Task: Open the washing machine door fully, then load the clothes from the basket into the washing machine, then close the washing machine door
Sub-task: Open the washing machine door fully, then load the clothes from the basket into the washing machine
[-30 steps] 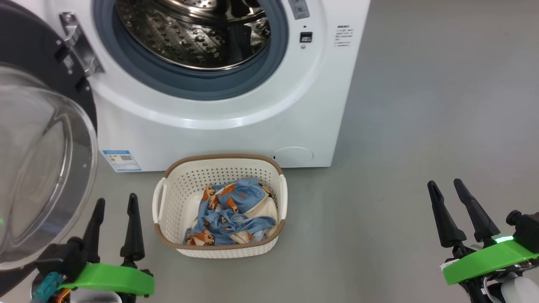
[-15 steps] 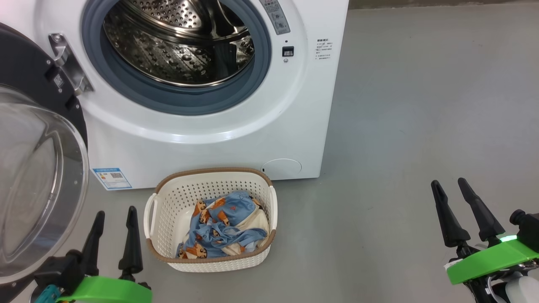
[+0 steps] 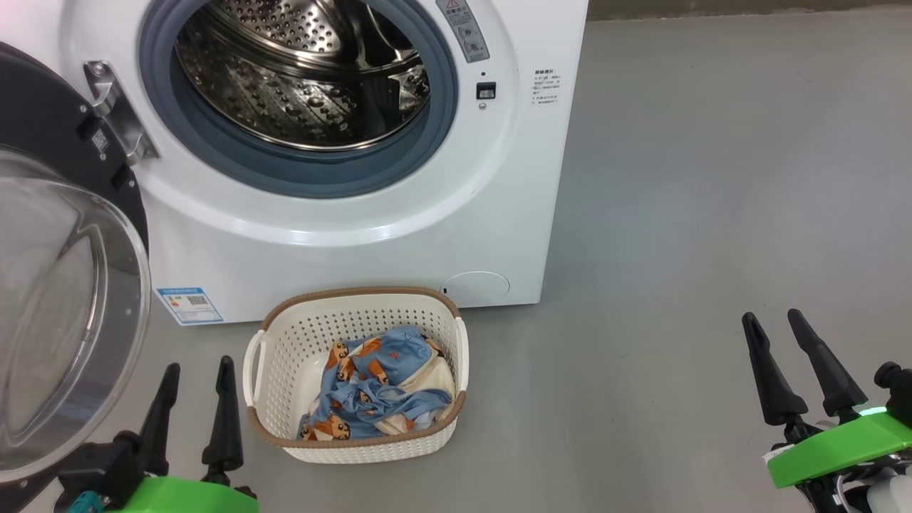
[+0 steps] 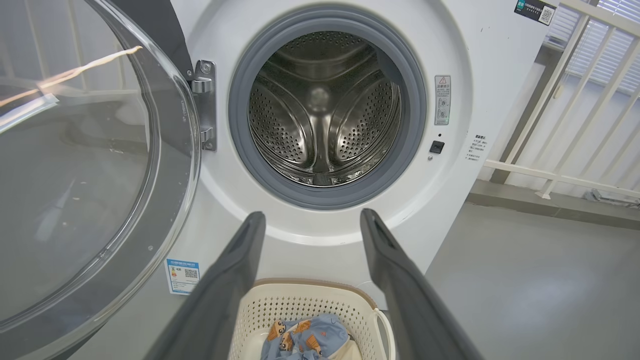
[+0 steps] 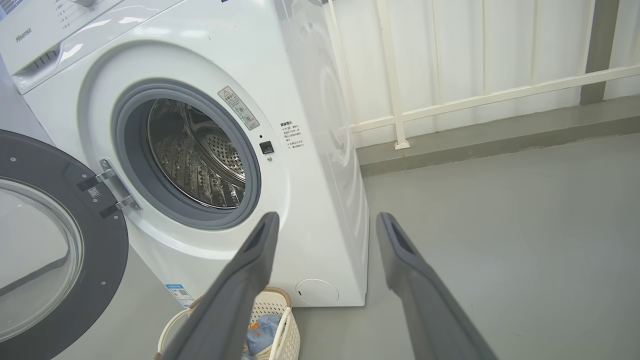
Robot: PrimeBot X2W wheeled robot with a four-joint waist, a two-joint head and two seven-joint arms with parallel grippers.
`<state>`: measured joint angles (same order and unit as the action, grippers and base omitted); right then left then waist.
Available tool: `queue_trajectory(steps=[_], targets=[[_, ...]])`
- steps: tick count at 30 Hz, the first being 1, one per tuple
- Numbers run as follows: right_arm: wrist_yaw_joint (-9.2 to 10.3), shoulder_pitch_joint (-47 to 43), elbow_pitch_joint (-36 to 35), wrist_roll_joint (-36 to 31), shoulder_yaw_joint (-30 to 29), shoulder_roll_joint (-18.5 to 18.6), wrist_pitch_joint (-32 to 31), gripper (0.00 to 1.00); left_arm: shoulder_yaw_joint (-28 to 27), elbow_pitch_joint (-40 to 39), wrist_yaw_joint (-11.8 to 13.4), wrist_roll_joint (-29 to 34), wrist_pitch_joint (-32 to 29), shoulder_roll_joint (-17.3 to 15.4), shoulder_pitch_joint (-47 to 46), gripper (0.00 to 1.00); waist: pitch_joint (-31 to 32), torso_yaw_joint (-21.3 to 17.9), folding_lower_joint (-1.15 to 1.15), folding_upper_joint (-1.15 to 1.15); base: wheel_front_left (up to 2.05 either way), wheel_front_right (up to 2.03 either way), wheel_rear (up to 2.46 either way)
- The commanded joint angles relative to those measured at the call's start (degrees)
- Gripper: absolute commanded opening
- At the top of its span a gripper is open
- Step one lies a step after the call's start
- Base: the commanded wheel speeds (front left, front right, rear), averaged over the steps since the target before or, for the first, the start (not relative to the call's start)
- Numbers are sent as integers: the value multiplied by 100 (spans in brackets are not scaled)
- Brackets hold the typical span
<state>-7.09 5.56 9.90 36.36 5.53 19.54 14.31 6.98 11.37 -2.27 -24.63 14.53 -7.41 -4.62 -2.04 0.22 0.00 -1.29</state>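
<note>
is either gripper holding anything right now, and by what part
Nothing is held. The left gripper and right gripper are both open and empty; the clothes lie in the basket.

A: What's sitting on the grey floor [image 3: 698, 214]?
B: White washing machine [image 3: 342, 249] is standing on it. Cream perforated basket [image 3: 370, 447] is sitting just in front, by its base.

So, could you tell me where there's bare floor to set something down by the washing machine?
The widest bare floor lies right of the washing machine and basket, reaching to the right gripper. Left is crowded: the open washing machine door overhangs the floor beside the left gripper and basket.
</note>
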Motion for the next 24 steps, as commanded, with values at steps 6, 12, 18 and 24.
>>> queue_trajectory(steps=[6, 12, 18, 24], targets=[[-40, -27, -119, -41, 95, 115, 69, 100, -253, -110, -46, 110, 46, -66, -43, 100, 24, 14, 0, 0, 0, 0, 0], [-40, -20, -121, -32, 112, 104, 69, 100, -273, -85, -42, 169, 47, -38, -61, 100, 10, 39, 0, 0, 0, 0, 0], [-40, -13, -125, -26, 108, 92, 69, 100, -292, -66, -42, 198, 47, -30, -89, 100, -7, 55, 0, 0, 0, 0, 0], [-40, 2, -126, -22, 105, 81, 69, 100, -327, -63, -42, 203, 47, -16, -108, 100, -23, 55, 0, 0, 39, -39, 0]])
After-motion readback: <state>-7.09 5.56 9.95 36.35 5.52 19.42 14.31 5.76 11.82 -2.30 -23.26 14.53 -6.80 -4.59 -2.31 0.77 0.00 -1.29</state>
